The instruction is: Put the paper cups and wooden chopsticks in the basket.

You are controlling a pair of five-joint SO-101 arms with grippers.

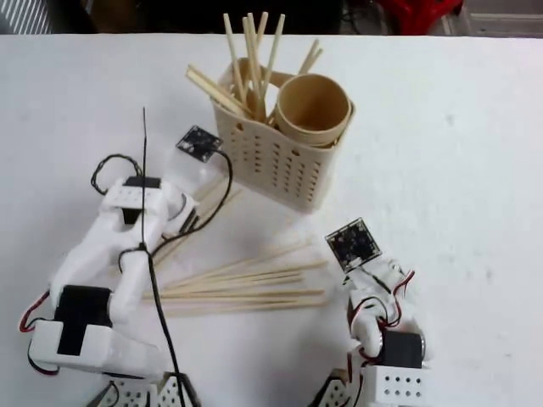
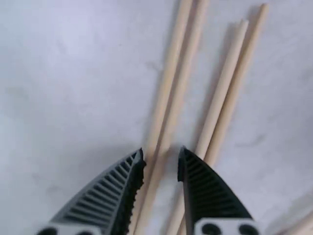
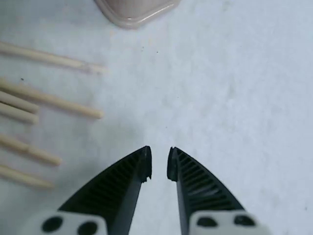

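Chopsticks lying between left gripper jaws

Left jaws are sitting narrowly parted, straddling 2 chopsticks on the table. Right gripper is hovering barely ajar, gripping nothing, with loose sticks lying beside its jaws. Basket, beyond both jaws, is holding a paper cup.

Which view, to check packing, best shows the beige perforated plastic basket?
The high view: the whole beige plastic basket with its paper cup and wooden chopsticks. The right wrist view catches one corner; the left, loose chopsticks.
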